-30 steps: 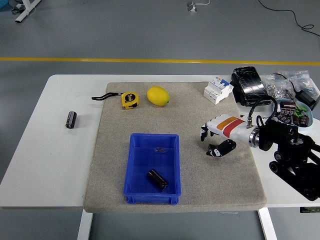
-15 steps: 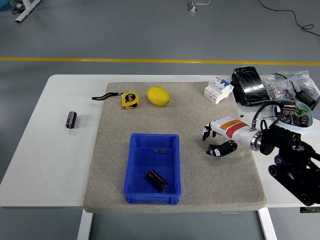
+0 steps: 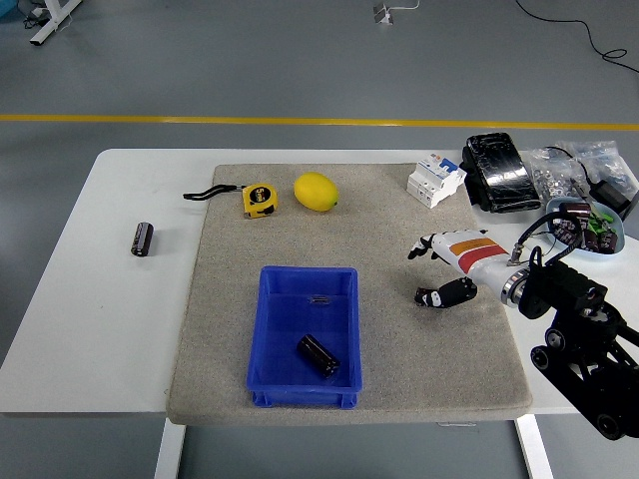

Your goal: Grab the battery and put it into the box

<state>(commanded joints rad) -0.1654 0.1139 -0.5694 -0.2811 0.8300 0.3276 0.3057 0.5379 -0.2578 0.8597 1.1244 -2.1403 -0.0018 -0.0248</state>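
1. A white table (image 3: pixel 70 329) has a big grey mat (image 3: pixel 399 349) lying on it.
2. A blue box (image 3: pixel 305 337) sits on the mat, close to the near edge.
3. A black battery (image 3: pixel 318 356) lies inside the blue box, near its front right corner. It is tilted a bit.
4. A second battery (image 3: pixel 143 239) lies on the bare table, left of the mat and well apart from the box.
5. The right hand (image 3: pixel 446 271) hangs over the mat, to the right of the box and apart from it.
6. Its fingers (image 3: pixel 423 247) are spread out and loose, and the thumb (image 3: pixel 442 295) sticks out below them. The hand holds nothing.
7. The black right arm (image 3: pixel 584 349) comes in from the lower right corner.
8. A yellow lemon (image 3: pixel 316 192) rests near the far edge of the mat.
9. A yellow tape measure (image 3: pixel 259 199) lies just left of the lemon, and its black strap (image 3: pixel 206 193) reaches off the mat.
10. A white switch block (image 3: pixel 436 180) sits at the far right corner of the mat.
11. A black pack (image 3: pixel 501 173) lies beside it on the table.
12. Some clear bags with small parts (image 3: pixel 571 170) and a bowl (image 3: pixel 589 222) sit at the right edge.
13. Nothing lies between the hand and the box.
14. The left arm does not show.
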